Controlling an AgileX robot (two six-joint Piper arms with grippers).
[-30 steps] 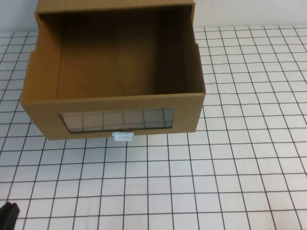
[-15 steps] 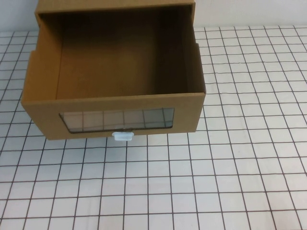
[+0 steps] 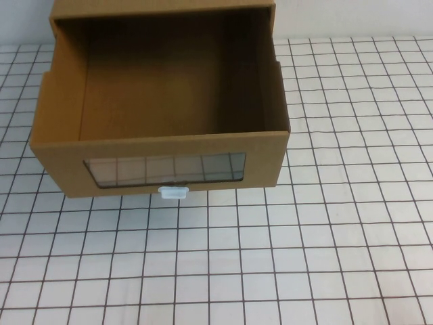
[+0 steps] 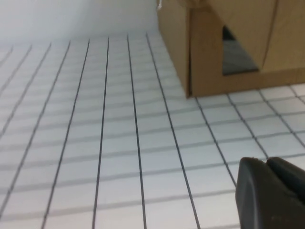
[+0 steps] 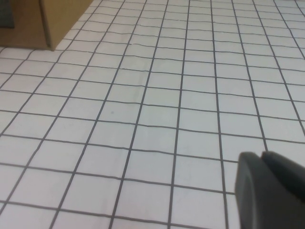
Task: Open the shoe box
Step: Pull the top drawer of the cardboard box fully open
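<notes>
High view: shoe box (image 3: pixel 159 145) sits far-left on the counter (image 3: pixel 338 237), already open and empty inside. Left claw (image 4: pixel 268 164) and right claw (image 5: pixel 263 160) hang low over bare counter, closed, holding nothing. Opening judged complete; no further move required.

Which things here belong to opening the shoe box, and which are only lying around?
For the job: brown cardboard shoe box, its drawer already pulled out; small white plastic pull tab on the drawer front; left gripper, shut, low, apart from the box; right gripper, shut, likewise.
Only around: white table with black grid lines.
</notes>
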